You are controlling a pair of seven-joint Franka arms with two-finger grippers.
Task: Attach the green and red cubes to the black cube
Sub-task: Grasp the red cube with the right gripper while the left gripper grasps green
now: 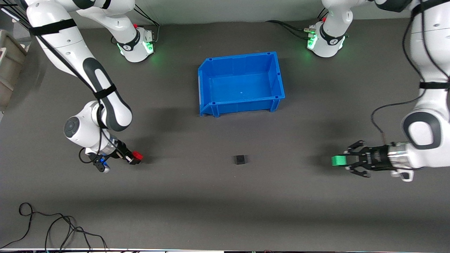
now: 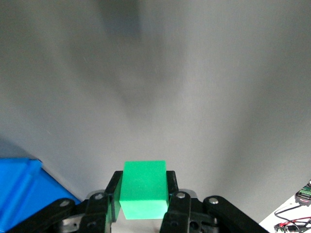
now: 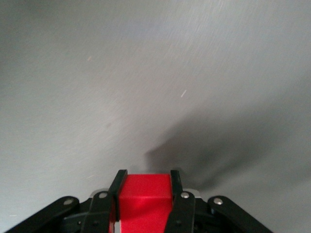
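The black cube [image 1: 240,160] sits on the dark table, nearer to the front camera than the blue bin. My left gripper [image 1: 340,161] is shut on the green cube [image 1: 338,161] and holds it over the table toward the left arm's end; the green cube also shows between the fingers in the left wrist view [image 2: 144,188]. My right gripper [image 1: 136,156] is shut on the red cube [image 1: 137,156] over the table toward the right arm's end; the red cube shows in the right wrist view [image 3: 145,199]. Both held cubes are well apart from the black cube.
An empty blue bin [image 1: 211,79] stands mid-table, farther from the front camera than the black cube; its corner shows in the left wrist view [image 2: 22,191]. Loose black cables [image 1: 52,228] lie near the table's front edge at the right arm's end. A beige box [image 1: 8,66] stands beside the table there.
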